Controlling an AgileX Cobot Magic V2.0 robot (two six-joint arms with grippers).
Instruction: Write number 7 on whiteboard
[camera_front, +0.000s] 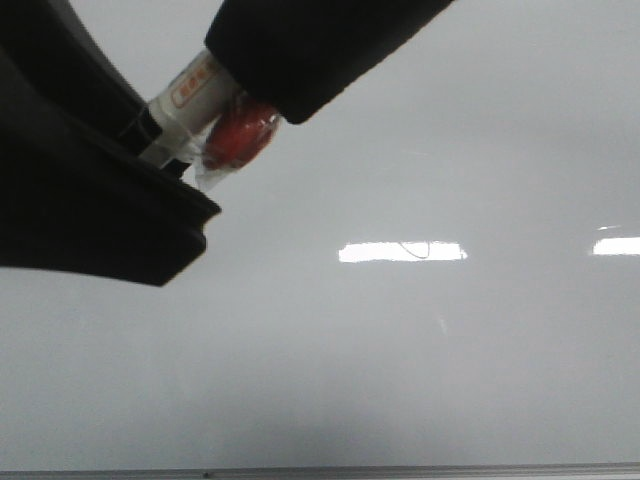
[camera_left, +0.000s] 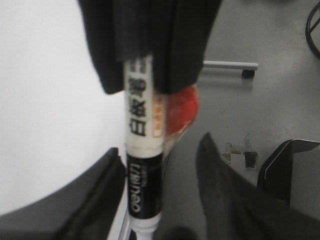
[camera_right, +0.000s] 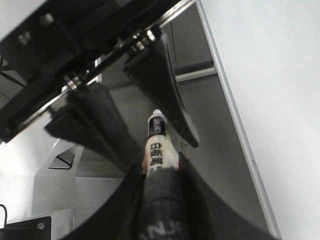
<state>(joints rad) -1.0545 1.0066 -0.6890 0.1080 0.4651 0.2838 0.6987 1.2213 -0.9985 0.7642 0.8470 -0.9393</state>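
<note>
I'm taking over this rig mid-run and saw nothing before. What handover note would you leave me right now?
Right gripper: shut on the marker, held up in front of the whiteboard.
Left gripper: open, fingers either side of the marker's black end, not clamped.
Done: marker picked up. No number 7 is visible on the board.
Left: whether the marker is capped is unclear, so check that, bring the tip to the board and write the 7.

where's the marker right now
In the front view the marker sits upper left above the whiteboard, gripped by the right tool, its other end between the left tool's fingers.
</note>
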